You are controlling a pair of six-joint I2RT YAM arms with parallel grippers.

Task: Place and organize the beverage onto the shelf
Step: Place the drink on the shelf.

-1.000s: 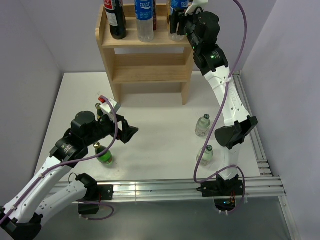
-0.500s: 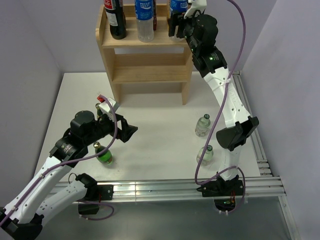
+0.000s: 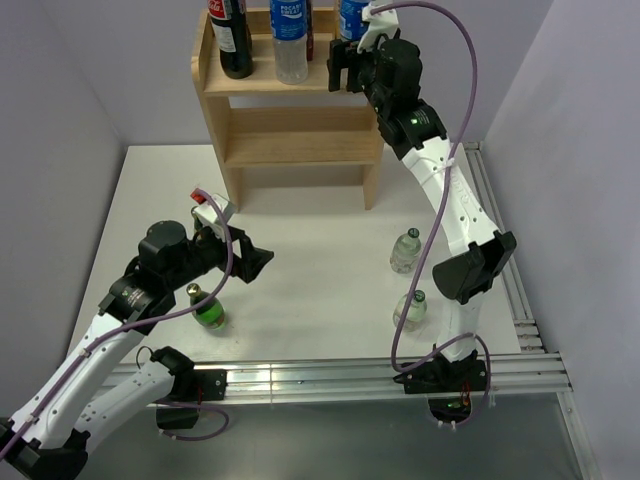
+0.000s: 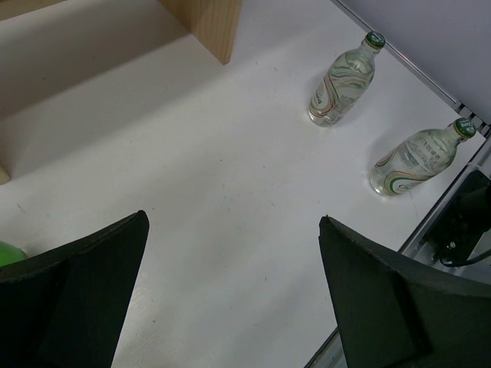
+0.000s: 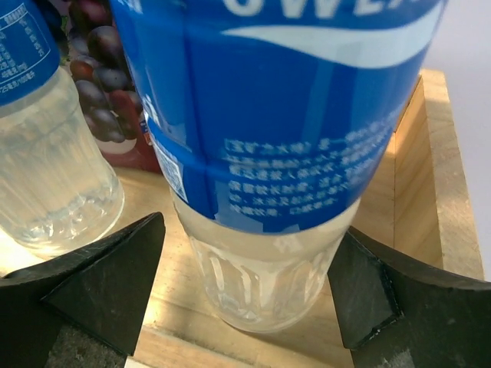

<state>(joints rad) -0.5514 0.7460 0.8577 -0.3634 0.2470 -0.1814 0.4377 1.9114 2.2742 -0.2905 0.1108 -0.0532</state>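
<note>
The light wooden shelf (image 3: 290, 130) stands at the back of the table. On its top board are a cola bottle (image 3: 232, 40), a blue-label bottle (image 3: 289, 40) and, at the right end, a second blue-label bottle (image 5: 276, 115). My right gripper (image 5: 252, 230) is open around the base of that right-end bottle, one finger on each side and a small gap at the left finger. The bottle stands upright on the board. My left gripper (image 4: 233, 222) hangs open over bare table with nothing between its fingers. A green bottle (image 3: 208, 310) stands just beside the left arm.
Two clear green-capped bottles (image 4: 343, 79) (image 4: 418, 157) stand on the right of the white table, near the right arm's lower links. A dark grape-label bottle (image 5: 100, 84) is behind the blue ones. The shelf's raised rim (image 5: 441, 184) runs close to the right finger. A metal rail (image 3: 330, 375) borders the near edge.
My right gripper's jaws have spread apart, releasing the blue-label bottle on the top board, and the wrist has shifted slightly down. The left arm has hardly moved.
</note>
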